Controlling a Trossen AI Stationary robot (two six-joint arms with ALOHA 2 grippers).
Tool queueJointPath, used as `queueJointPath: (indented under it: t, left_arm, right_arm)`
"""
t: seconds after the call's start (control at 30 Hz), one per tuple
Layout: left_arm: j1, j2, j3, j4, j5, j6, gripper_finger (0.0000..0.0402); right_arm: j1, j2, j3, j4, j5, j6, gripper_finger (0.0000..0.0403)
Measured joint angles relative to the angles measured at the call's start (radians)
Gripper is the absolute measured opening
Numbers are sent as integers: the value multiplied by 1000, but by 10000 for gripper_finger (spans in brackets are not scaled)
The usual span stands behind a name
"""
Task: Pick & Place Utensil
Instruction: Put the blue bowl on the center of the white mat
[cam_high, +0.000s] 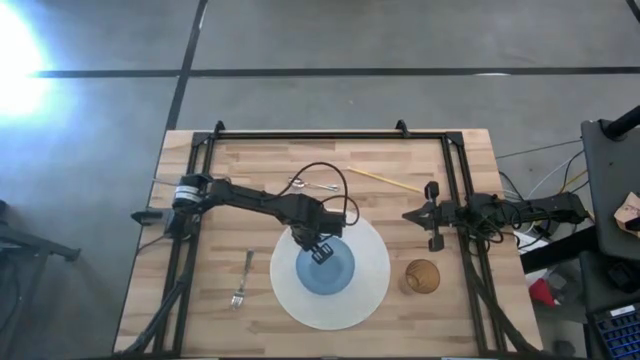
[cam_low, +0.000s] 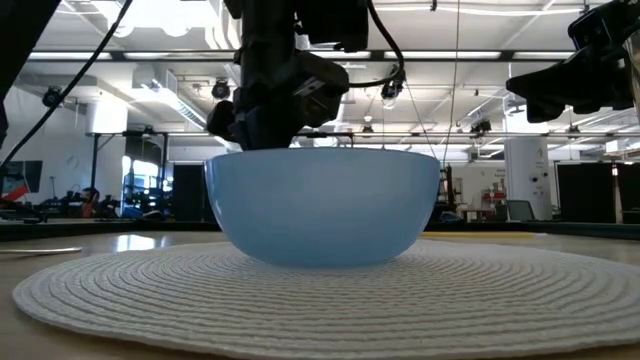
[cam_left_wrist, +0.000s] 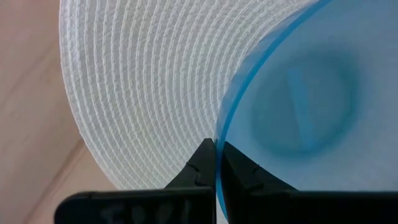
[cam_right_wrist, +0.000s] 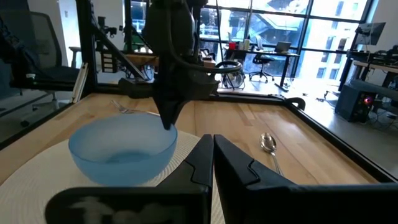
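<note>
While the left tool (cam_high: 321, 252) pinches the rim of the blue bowl (cam_high: 327, 268), its two fingers sit together on either side of the thin wall, as the left wrist view shows. The bowl stands upright on a round white placemat (cam_high: 372, 262) near the middle of the tabletop's (cam_high: 270, 160) front edge.

Going left to right: a fork (cam_high: 241, 279) lies on bare wood near the front left corner, well apart from the mat. A second utensil, a spoon (cam_high: 311, 184), lies toward the back edge behind the left arm. A pale thin stick (cam_high: 383, 179) lies slanted near the back edge, right of centre. A small brown cup (cam_high: 421, 276) stands just beside the mat on its right. The right tool (cam_high: 413, 215) waits, fingers together and holding nothing, over the right side of the tabletop.

Judging the step: the task concerns a utensil, yet the left tool grips the bowl. If the bowl is being repositioned, keeping it level and low over the mat seems wise, since a one-sided rim grip may let it tilt.

Hard to make out: the bowl's inside shows only a blurred patch. The low view hides the spoon behind the bowl. The spoon's handle is partly covered by arm cables.
</note>
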Motion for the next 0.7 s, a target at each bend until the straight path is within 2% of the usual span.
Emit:
queueJointPath:
  t: [0.27,0.7]
  left_arm:
    - [0,0,0,5,4,9,15]
    - [2,-3,10,8,34,32,116]
  right_arm:
    - [0,0,0,0,0,0,8]
    - [0,0,0,0,0,0,8]
